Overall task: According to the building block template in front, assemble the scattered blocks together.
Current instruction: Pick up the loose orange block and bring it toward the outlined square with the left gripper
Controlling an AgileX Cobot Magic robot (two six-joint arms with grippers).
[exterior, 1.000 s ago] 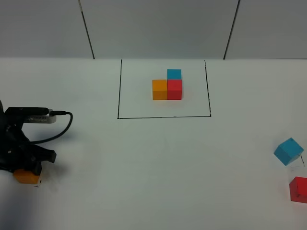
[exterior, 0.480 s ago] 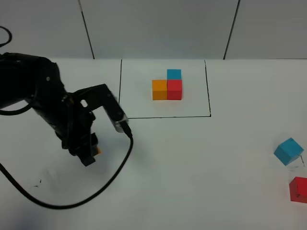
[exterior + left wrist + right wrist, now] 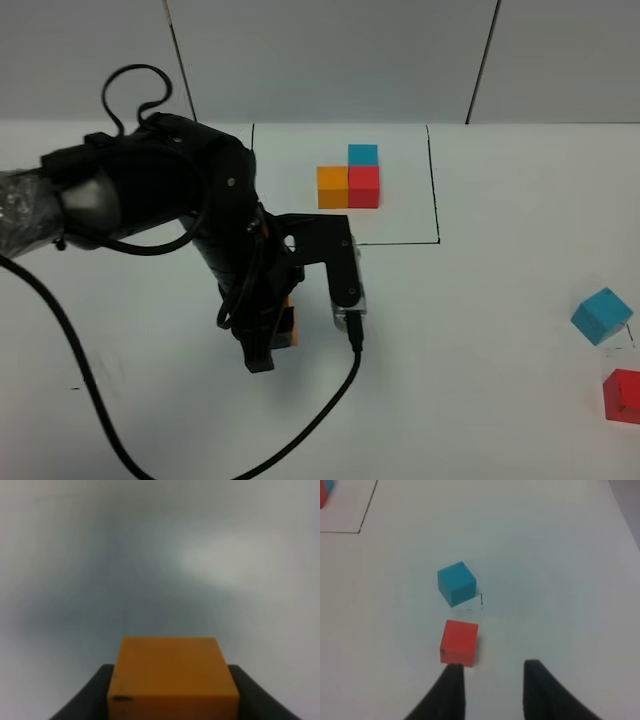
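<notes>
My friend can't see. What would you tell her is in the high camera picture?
The left gripper holds an orange cube over a white table, near the framed building block template of orange, red and blue cubes. A loose blue cube and red cube sit far right.

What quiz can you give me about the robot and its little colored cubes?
1. True or false: the left gripper is shut on the small plain orange cube.
2. Pick one: a small loose red cube and a small loose cyan-blue cube lie in front of the open right gripper. Which is nearer to its fingertips? A) red B) cyan-blue C) both equally near
3. Fill in: inside the thin black-line rectangle, the three-cube building block template forms the letter ____.

Key: 1 true; 2 A; 3 L.
</notes>
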